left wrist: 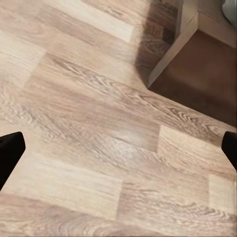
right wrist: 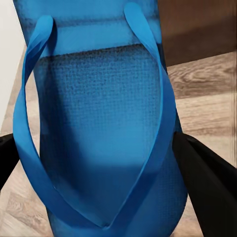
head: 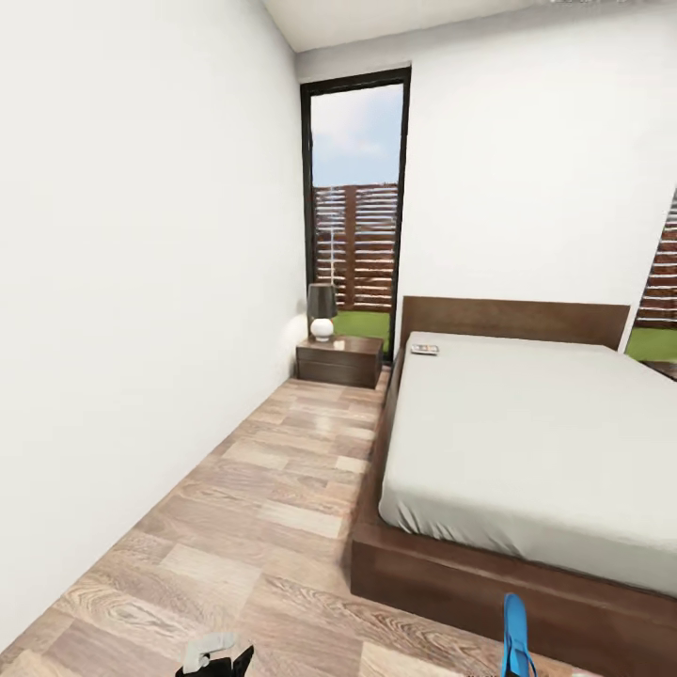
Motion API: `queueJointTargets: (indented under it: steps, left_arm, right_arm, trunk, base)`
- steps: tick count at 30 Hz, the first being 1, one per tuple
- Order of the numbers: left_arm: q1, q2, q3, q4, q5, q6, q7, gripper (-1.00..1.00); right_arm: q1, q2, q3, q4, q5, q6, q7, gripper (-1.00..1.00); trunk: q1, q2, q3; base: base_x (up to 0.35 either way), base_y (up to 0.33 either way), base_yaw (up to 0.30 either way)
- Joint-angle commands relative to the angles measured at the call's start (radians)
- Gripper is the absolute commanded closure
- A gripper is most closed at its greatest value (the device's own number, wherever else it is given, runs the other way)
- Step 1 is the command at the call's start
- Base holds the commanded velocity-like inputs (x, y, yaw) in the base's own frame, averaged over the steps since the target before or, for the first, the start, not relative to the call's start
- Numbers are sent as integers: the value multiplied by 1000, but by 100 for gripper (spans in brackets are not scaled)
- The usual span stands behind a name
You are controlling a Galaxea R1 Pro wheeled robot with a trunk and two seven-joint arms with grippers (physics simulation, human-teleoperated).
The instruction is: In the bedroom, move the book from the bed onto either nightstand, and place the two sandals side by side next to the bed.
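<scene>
The book (head: 424,349) lies on the bed (head: 527,442) near the headboard, at the mattress's left corner. A dark nightstand (head: 339,361) stands left of the headboard against the far wall. One blue sandal (head: 514,637) sticks up at the picture's lower edge, in front of the bed's foot. In the right wrist view this sandal (right wrist: 98,123) sits between the black fingers (right wrist: 210,180), and my right gripper (right wrist: 106,168) is shut on it. My left gripper (left wrist: 118,153) hangs open over bare floor near the bed frame's corner (left wrist: 197,64); its tip (head: 218,655) shows low in the head view.
A black-shaded lamp (head: 322,310) with a white base stands on the nightstand. A wood-plank aisle (head: 273,498) runs between the white left wall and the bed. A tall window (head: 355,207) is behind the nightstand.
</scene>
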State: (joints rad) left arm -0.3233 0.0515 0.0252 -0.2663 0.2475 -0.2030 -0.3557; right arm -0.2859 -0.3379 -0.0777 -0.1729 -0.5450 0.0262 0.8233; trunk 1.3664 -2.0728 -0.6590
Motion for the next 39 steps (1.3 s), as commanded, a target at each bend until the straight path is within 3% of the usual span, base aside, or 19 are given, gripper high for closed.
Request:
queueJointTargets:
  steps: [1,13,32,39]
  left_arm:
    - [0,0,2,1,4,-1,-6,-100]
    - [0,1,2,1,4,-1,-6,-100]
    - [0,0,2,1,4,-1,-6,-100]
    - [0,1,2,1,4,-1,-6,-100]
  right_arm:
    - [-1,0,-8,1,4,3,5,100]
    - [-1,0,-8,1,5,3,7,100]
    - [-1,0,-8,1,5,4,7,100]
    - [-1,0,-8,1,5,3,7,100]
  trunk:
    - [0,0,0]
    - [0,0,1]
    - [-73,133,61]
    - [-73,133,61]
  base:
    - [0,0,-275]
    - [0,0,-294]
    - [0,0,-300]
    - [0,0,-300]
